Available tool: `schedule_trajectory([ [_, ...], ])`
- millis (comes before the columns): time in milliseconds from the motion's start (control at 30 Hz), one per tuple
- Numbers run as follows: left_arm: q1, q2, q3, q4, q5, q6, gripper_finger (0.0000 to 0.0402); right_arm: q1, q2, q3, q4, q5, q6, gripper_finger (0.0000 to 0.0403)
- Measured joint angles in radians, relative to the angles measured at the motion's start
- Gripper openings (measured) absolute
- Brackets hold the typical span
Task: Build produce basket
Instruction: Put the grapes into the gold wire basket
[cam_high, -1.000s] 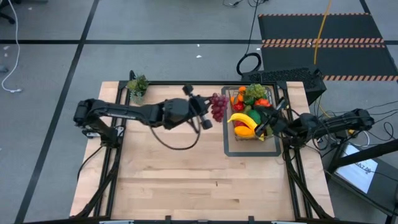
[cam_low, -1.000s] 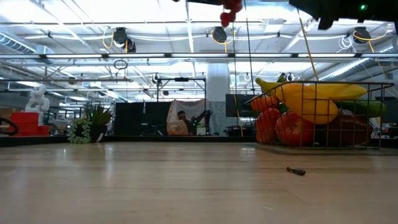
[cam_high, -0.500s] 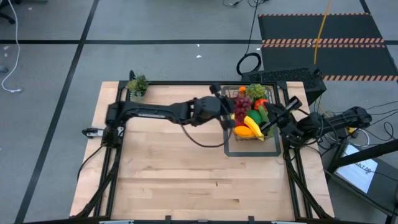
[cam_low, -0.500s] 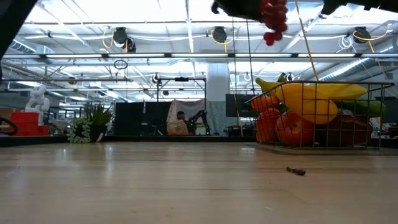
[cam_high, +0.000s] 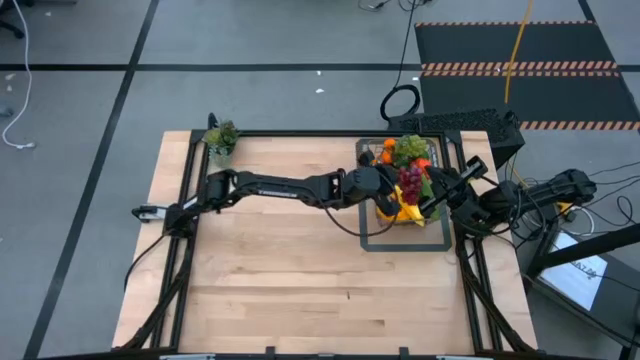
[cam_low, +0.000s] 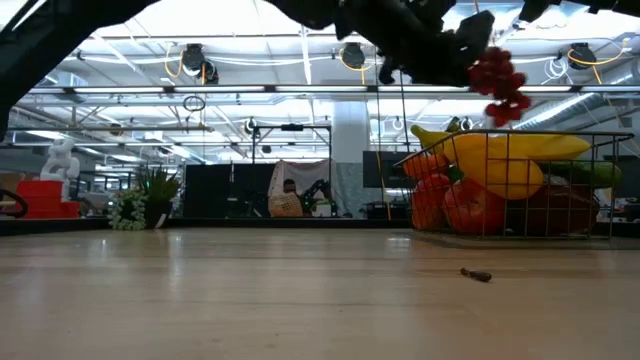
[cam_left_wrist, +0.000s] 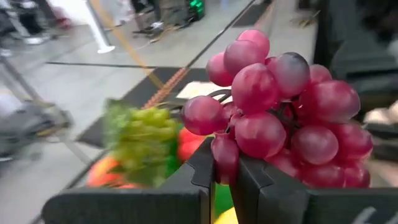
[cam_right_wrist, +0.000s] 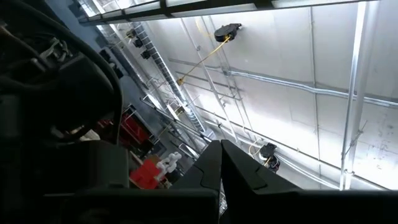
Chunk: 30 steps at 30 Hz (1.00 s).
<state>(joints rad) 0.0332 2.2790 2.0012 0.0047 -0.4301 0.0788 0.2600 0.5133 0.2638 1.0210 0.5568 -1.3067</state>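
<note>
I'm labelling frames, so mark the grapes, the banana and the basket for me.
grapes (cam_left_wrist: 280, 118), left wrist view, middle of the red bunch.
banana (cam_low: 520, 148), low view, its yellow body above the rim.
basket (cam_low: 600, 185), low view, wire side wall.

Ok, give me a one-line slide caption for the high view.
Left end effector carries red grapes over the filled wire basket; right end effector waits beside it.

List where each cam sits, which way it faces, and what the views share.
High: overhead, straight down; both arms, left gripper over the basket.
Low: table height, level across; left arm, basket.
Left wrist: past its fingers, shut on red grapes.
Right wrist: tilted up at the ceiling; own shut fingers.
Shared: grapes in the first three.
</note>
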Motion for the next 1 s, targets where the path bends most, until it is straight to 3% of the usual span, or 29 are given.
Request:
schedule_trajectory([
  [333,0.007,0.058,0.001,0.155,0.091,-0.111,0.0031,0.0,0.0,0.0,0.008,-0.002,-0.016,0.0],
  [700,0.045,0.075,0.001,0.124,0.108,-0.025,0.0031,0.0,0.0,0.0,0.009,-0.003,-0.015,0.0],
  [900,0.086,0.075,0.001,0.07,0.226,-0.003,0.0031,0.0,0.0,0.0,0.009,-0.003,-0.015,0.0],
  [1000,0.095,0.075,0.001,-0.002,0.228,-0.001,0.0031,0.0,0.0,0.0,0.009,-0.003,-0.015,0.0],
])
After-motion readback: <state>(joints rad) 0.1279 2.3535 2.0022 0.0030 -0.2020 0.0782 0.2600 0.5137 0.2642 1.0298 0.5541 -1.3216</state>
